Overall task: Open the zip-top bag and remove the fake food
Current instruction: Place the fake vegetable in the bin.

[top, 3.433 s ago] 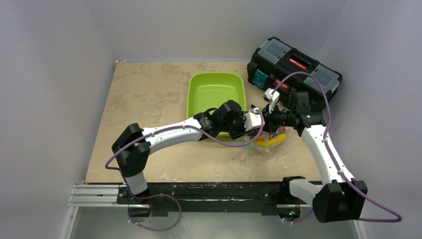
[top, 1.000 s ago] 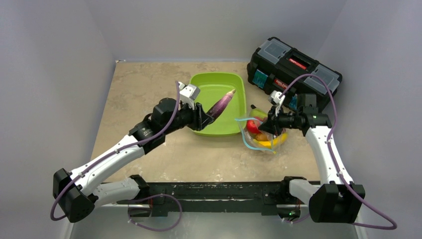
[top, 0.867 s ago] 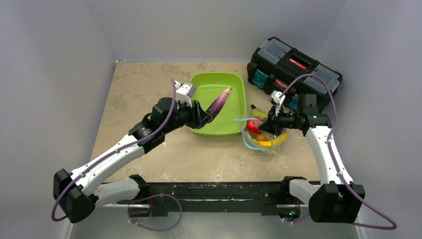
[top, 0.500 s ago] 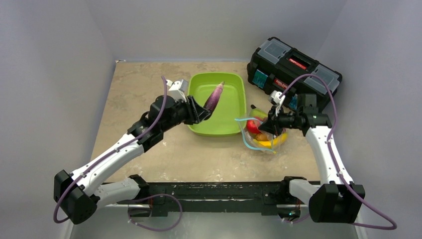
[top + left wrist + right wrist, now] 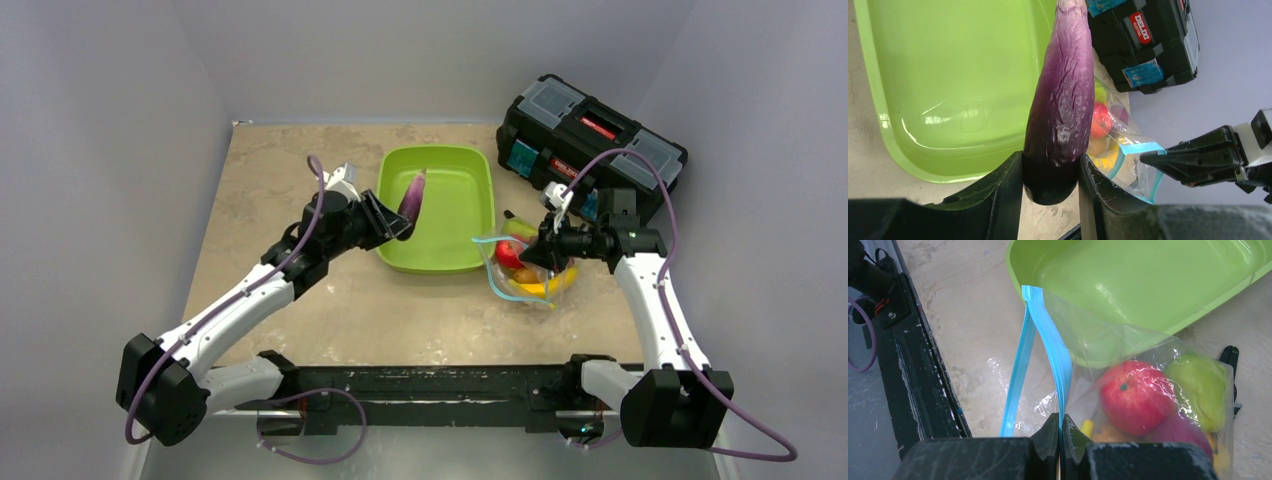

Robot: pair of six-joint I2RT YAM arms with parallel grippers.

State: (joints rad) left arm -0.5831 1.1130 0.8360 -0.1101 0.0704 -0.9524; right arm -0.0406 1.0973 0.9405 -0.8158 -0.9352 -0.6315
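My left gripper (image 5: 392, 222) (image 5: 1050, 175) is shut on the thick end of a purple eggplant (image 5: 412, 192) (image 5: 1063, 95), held above the left part of the lime-green tray (image 5: 455, 225) (image 5: 948, 90). The clear zip-top bag (image 5: 525, 270) (image 5: 1128, 355) lies right of the tray with its blue zipper mouth gaping. My right gripper (image 5: 532, 250) (image 5: 1060, 427) is shut on one side of the zipper strip (image 5: 1050, 345). Inside the bag I see a red apple (image 5: 1135, 395), a green pear (image 5: 1198, 385), a purple fruit (image 5: 1178, 432) and a yellow banana (image 5: 548, 285).
A black toolbox (image 5: 590, 135) (image 5: 1143, 40) stands at the back right, just behind my right arm. A black tool (image 5: 1230, 360) lies beside the bag. The black rail (image 5: 420, 385) runs along the near edge. Grey walls close in on both sides.
My left arm has swung left and back with the eggplant, from over the tray's right side to over its left part. The right gripper and bag have stayed put.
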